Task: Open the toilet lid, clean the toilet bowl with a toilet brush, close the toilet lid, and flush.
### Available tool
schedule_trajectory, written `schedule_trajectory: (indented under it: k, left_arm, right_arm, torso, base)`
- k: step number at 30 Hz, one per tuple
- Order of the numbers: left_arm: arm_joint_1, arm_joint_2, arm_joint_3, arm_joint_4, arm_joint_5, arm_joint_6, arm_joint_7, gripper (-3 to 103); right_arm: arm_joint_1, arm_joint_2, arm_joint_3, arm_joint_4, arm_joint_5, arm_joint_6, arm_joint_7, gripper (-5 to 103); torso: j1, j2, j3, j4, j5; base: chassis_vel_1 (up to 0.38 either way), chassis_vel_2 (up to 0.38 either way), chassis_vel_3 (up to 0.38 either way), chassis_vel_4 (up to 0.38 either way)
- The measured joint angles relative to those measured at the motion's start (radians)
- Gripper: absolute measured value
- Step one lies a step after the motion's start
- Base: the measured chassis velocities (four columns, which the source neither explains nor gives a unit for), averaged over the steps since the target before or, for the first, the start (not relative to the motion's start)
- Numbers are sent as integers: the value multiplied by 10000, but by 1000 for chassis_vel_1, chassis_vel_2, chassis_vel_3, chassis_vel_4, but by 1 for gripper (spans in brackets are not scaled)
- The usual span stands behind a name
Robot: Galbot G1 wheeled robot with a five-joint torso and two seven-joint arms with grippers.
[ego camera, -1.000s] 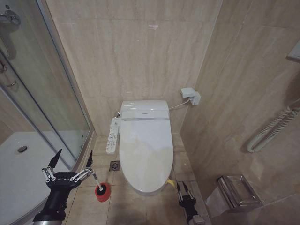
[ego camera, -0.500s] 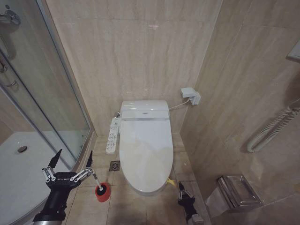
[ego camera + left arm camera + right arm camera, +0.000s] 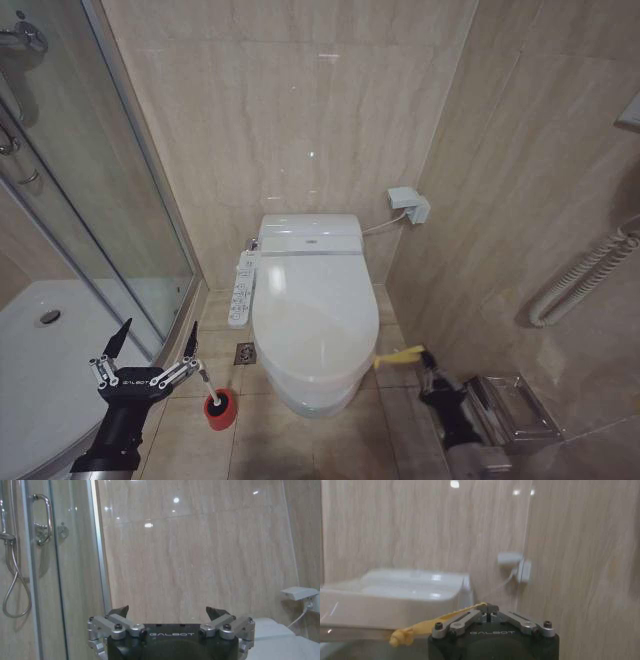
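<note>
The right claw (image 3: pixel 428 362) pinches the yellow ribbon (image 3: pixel 398 354) of the toilet lid (image 3: pixel 315 318) (ribbon pulled taut rightward), lid now lifted slightly versus a second ago; left claw (image 3: pixel 155 338) hovers spread near the toilet brush (image 3: pixel 210 392).

I see the lid (image 3: pixel 312 325) as glossy white plastic, smooth enough to catch the ceiling light, with a soft yellow ribbon (image 3: pixel 398 354) that looks like cloth. The walls (image 3: pixel 300 110) are polished beige stone tile — faintly veined, throwing glints. My left gripper (image 3: pixel 155 339) is matt black with bare metal knuckles. The shower door (image 3: pixel 100 200) is clear glass in a brushed metal frame, and the paper holder (image 3: pixel 510 405) is shiny chrome — mirror-bright.
</note>
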Motion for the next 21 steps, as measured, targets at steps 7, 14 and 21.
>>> schedule_trajectory:
  k: [7, 14, 21]
  left_arm:
    - [0, 0, 0, 0, 0, 0, 0, 100]
    - [0, 0, 0, 0, 0, 0, 0, 100]
    - [0, 0, 0, 0, 0, 0, 0, 100]
  right_arm:
    - [235, -512, 654, 1438, 915, -570, 110, 0]
    - [1814, -1621, 637, 2972, 2682, -2361, 1164, 0]
    - [3235, -1648, 22, 2727, 4147, -3489, 1758, 0]
  torso:
    - [0, 0, 0, 0, -3]
    - [2, -1, 2, -5, -7]
    - [1, 0, 1, -14, -3]
  base:
    - [0, 0, 0, 0]
    - [0, 0, 0, 0]
    - [0, 0, 0, 0]
